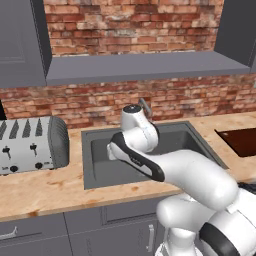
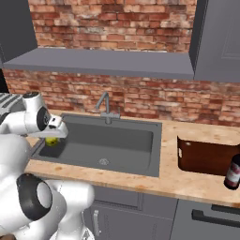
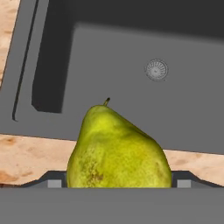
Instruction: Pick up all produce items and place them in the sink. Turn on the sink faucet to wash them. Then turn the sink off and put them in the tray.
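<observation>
Left of the claw (image 2: 52, 138) stands a grey toaster (image 1: 31, 144) on the wooden counter (image 1: 45, 190), close to the sink's left rim. The claw itself hangs over the left end of the sink (image 2: 122, 143), and between its fingers sits a yellow-green pear (image 3: 117, 151), stem up; the jaws stand wide with the fruit filling the gap, so the claw grips the pear, held above the basin and not resting on its floor. Below and beyond the claw lies the dark grey basin with its round metal drain (image 3: 156, 69). To the claw's right, behind the sink's back rim, rises the slim grey faucet (image 2: 106, 108). Farther right, well apart from the claw, the reddish-brown tray (image 2: 206, 157) lies on the counter, with a dark bottle (image 2: 233, 172) just beside its near right corner.
</observation>
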